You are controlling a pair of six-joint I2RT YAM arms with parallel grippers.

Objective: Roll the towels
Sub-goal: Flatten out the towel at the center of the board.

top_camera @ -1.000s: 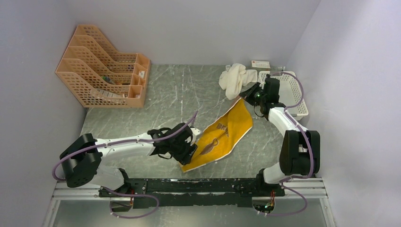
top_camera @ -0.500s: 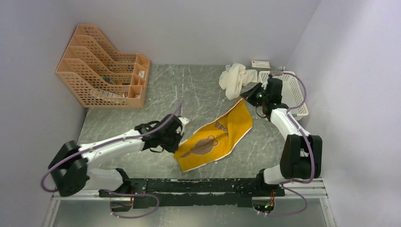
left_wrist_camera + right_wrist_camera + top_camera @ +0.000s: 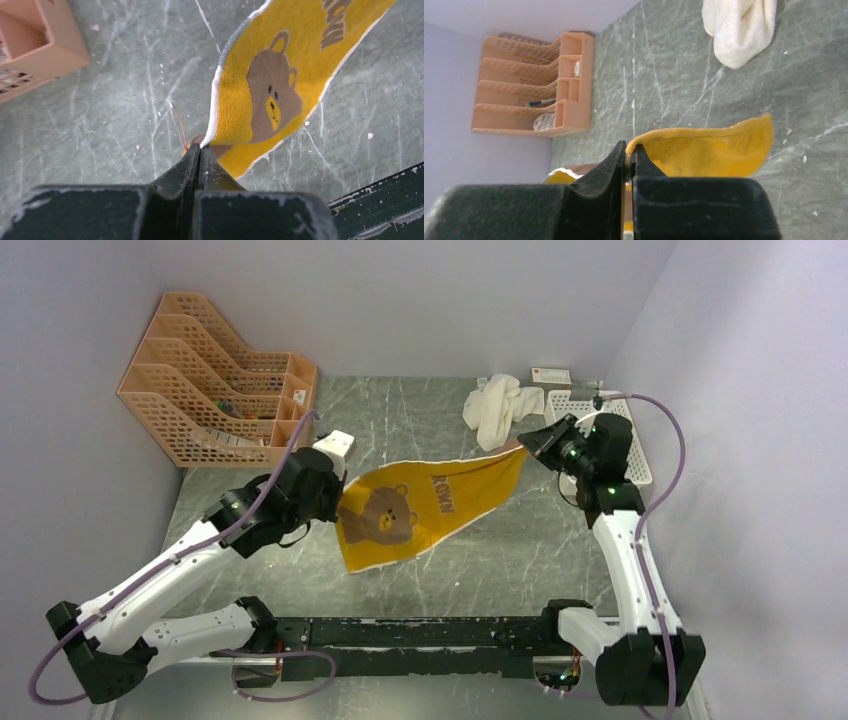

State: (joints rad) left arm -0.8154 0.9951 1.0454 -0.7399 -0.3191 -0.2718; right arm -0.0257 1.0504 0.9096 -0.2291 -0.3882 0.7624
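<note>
Two corners of the yellow towel [image 3: 425,505] are pinched, one in my left jaws, one in my right jaws, both clamped tight. It hangs stretched between them, bear print up, sagging toward the bench [image 3: 500,550]. It looks soft, light and limp, best held by corners or hem. A white towel [image 3: 497,408] lies crumpled just beyond my right jaws, untouched.

The left gripper [image 3: 200,150] pinches a corner of the yellow bear towel [image 3: 285,75], which seems to hang above the grey table [image 3: 115,100]; orange rack [image 3: 35,45] top-left.
</note>
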